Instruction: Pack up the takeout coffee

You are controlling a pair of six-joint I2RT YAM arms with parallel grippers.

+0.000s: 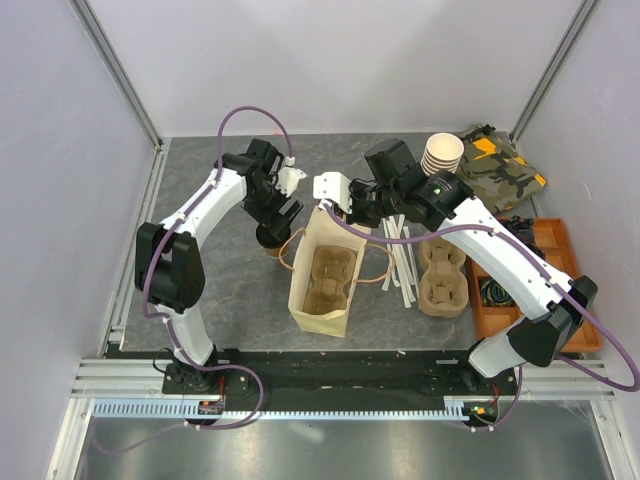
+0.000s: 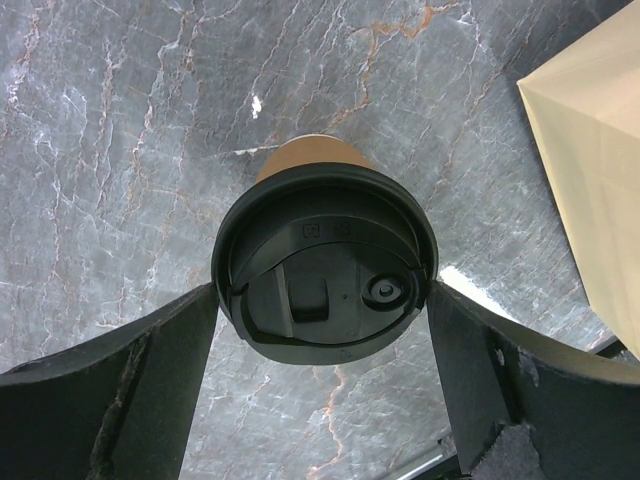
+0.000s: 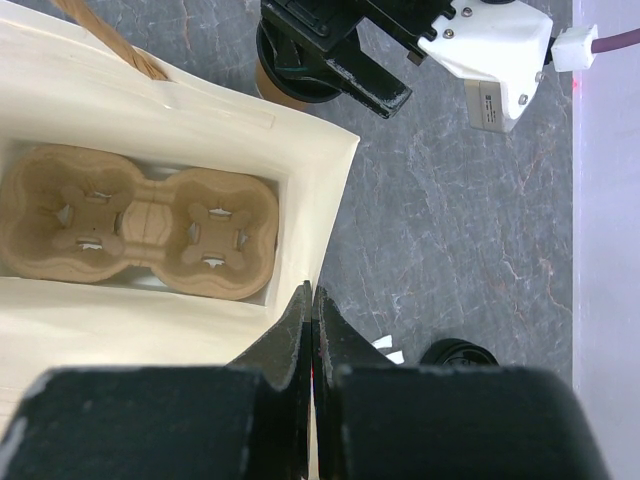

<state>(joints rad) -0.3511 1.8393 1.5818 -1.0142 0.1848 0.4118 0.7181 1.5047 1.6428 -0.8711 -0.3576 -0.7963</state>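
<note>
The takeout coffee point(image 2: 325, 250) stands upright on the grey marbled tabletop point(image 2: 120, 130), just beside the open paper bag point(image 3: 200, 110) and outside it. The left jaws straddle its black lid, spread wide, with fingers point(image 2: 150, 380) close against each side; we cannot tell whether they grip it. Inside the bag we see a pulp cup carrier point(image 3: 140, 230) lying flat. The right jaws are closed on the bag's rim.
</note>
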